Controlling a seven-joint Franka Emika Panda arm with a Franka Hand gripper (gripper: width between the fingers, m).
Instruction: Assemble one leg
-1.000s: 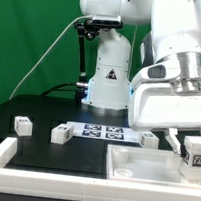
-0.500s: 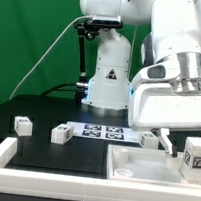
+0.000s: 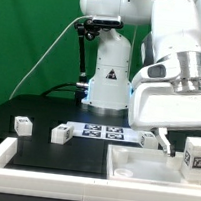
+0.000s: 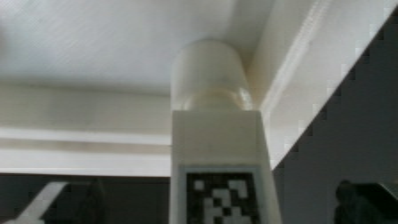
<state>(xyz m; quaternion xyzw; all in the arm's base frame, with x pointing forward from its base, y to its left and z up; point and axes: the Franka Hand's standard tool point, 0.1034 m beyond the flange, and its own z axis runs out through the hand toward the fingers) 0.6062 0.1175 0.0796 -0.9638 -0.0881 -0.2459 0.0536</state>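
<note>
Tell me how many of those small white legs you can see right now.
4. One leg sits toward the exterior view's left, a second beside the marker board, a third beyond the tabletop, a fourth under the gripper. None seems hidden.

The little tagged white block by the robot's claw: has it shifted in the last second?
Yes, slightly. The leg has moved a little toward the exterior view's right and down, judged against the fixed marker board. The gripper has opened around it.

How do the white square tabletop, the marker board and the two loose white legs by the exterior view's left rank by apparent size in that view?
1. White square tray-like tabletop, partly hidden by the arm.
2. Flat white marker board.
3. The two small white blocky legs look alike; no ranking between them.
</note>
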